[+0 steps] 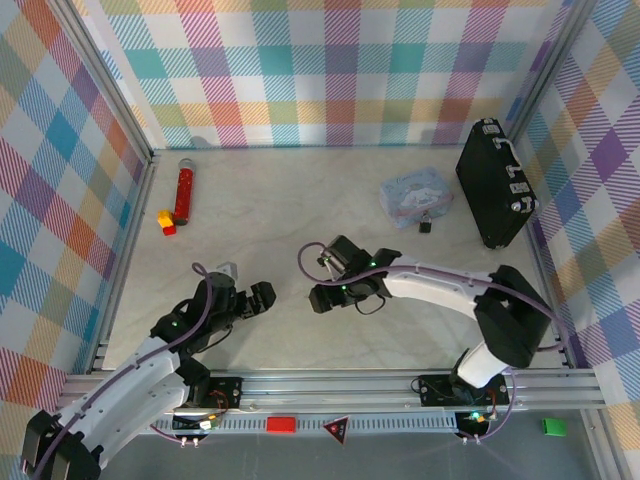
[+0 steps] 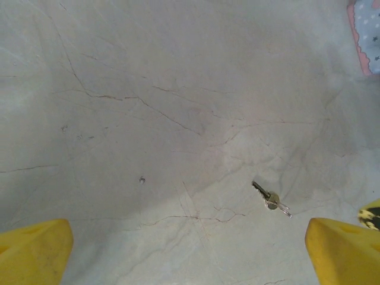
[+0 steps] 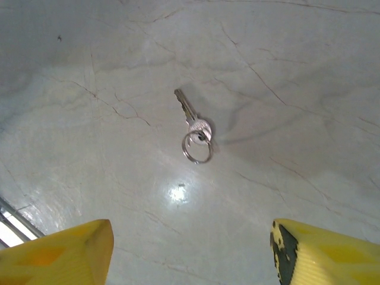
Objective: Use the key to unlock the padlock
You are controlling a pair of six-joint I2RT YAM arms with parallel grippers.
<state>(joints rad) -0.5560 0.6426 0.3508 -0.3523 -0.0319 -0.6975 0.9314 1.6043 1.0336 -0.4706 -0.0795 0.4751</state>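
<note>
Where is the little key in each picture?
Top view: too tiny to pick out.
Left wrist view: the key lies low and right of the middle, flat on the table.
Right wrist view: the key lies near the middle, with its ring at the nearer end.
Shared landmark: the pale blue box in the top view also peeks in at the top right corner of the left wrist view.

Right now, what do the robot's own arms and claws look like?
Left arm and right arm have white shells and black joints, with purple cables looped alongside. Left claw and right claw have yellow fingers.
</note>
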